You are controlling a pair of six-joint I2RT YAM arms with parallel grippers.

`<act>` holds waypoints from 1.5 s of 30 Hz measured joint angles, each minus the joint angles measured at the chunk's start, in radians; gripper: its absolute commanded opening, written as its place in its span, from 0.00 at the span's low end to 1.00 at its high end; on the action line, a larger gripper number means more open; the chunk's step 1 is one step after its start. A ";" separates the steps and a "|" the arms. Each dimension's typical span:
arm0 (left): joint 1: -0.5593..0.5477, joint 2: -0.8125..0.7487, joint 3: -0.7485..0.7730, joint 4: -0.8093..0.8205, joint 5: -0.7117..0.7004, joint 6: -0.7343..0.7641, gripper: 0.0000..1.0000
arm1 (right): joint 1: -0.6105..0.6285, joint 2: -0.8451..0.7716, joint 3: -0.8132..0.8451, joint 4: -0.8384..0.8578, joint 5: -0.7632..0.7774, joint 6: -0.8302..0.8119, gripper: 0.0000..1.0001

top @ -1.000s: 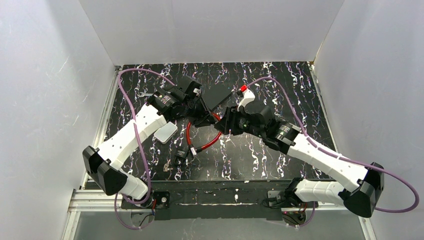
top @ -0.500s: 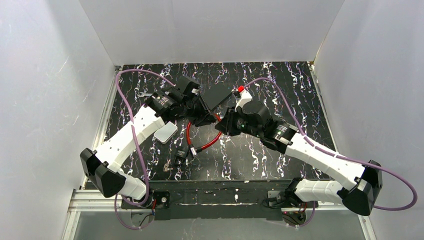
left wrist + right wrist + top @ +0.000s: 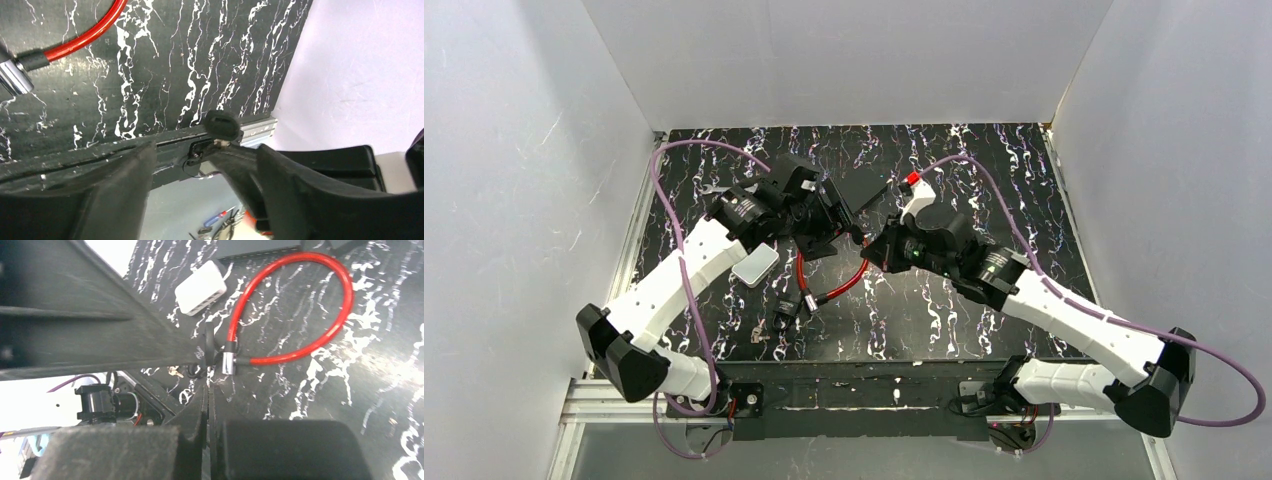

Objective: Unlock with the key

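Observation:
The key (image 3: 222,125) has a rounded black head and a short silvery shank. It is pinched at the tips of my right gripper (image 3: 207,371), whose fingers are shut on it, its head (image 3: 209,342) sticking out past them. My left gripper (image 3: 205,152) stands open around that spot, with its fingers (image 3: 120,190) apart on both sides and not touching the key. From above, both grippers (image 3: 864,245) meet over the middle of the mat. Just below them lies the red cable lock (image 3: 829,290), with its silver end (image 3: 228,362) in front and to the left of the key.
A white box (image 3: 754,265) lies left of the lock. A flat black plate (image 3: 864,190) sits behind the grippers. A small silvery key-like piece (image 3: 759,337) lies near the mat's front edge. White walls close in three sides.
My right gripper has closed on the key while my left gripper has opened and let it go. Both wrists shifted slightly where they meet.

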 measured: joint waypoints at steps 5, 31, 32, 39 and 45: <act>0.014 -0.060 -0.025 0.009 0.025 0.054 0.93 | 0.000 -0.053 0.083 -0.192 0.113 0.015 0.01; 0.333 -0.304 -0.047 0.273 0.788 0.479 0.67 | -0.177 0.151 0.332 -0.146 -0.831 -0.050 0.01; 0.333 -0.313 -0.047 0.292 0.817 0.473 0.67 | -0.180 0.146 0.313 -0.095 -0.874 -0.021 0.01; 0.333 -0.332 -0.065 0.372 0.962 0.432 0.63 | -0.185 0.152 0.255 0.135 -1.065 0.131 0.01; 0.333 -0.322 -0.077 0.335 0.977 0.452 0.64 | -0.186 0.170 0.265 0.197 -1.133 0.171 0.01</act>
